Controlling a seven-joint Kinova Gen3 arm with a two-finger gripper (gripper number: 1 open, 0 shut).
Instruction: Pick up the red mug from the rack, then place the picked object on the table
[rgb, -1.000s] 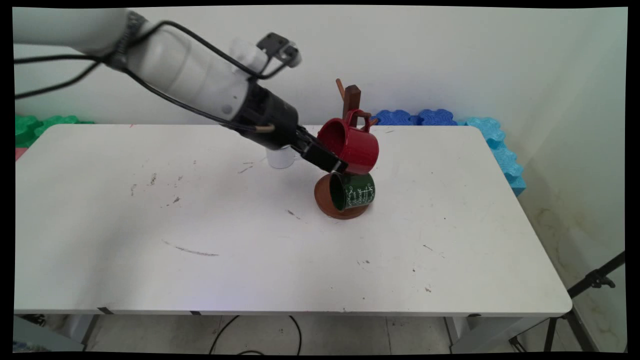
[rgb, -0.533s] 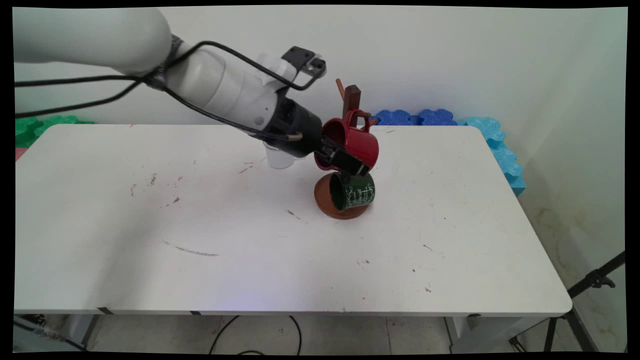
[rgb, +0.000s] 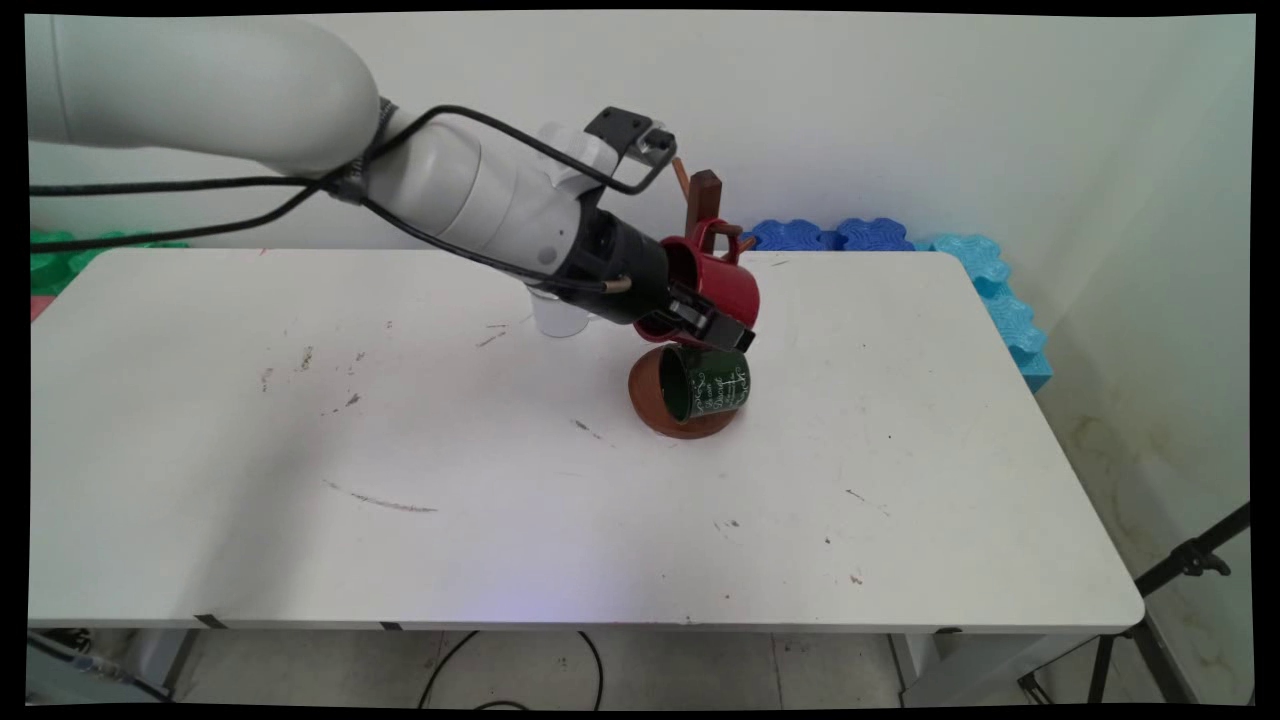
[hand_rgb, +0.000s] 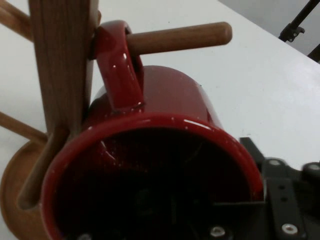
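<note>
A red mug (rgb: 728, 288) hangs by its handle on a peg of a wooden mug rack (rgb: 706, 195), its mouth turned towards the arm. My gripper (rgb: 718, 322) is closed, its jaws astride the mug's lower wall: one goes inside the mouth, the other lies outside beneath it. In the hand view the red mug (hand_rgb: 170, 95) fills the picture, with its handle over the peg (hand_rgb: 185, 36) and the outer finger (hand_rgb: 277, 200) at the lower right. A dark green mug (rgb: 712, 383) hangs lower on the same rack, above the round base (rgb: 645, 395).
A white cup (rgb: 558, 318) stands on the table behind the arm. Blue foam tiles (rgb: 830, 235) and cyan foam tiles (rgb: 1000, 290) lie past the table's far right corner, green ones (rgb: 60, 250) at the far left. A tripod leg (rgb: 1180, 570) stands at the lower right.
The arm has pushed to the right, towards the rack. The gripper, open at the red mug's mouth before, is now closed over the rim with one jaw inside. The mugs still hang in place.
</note>
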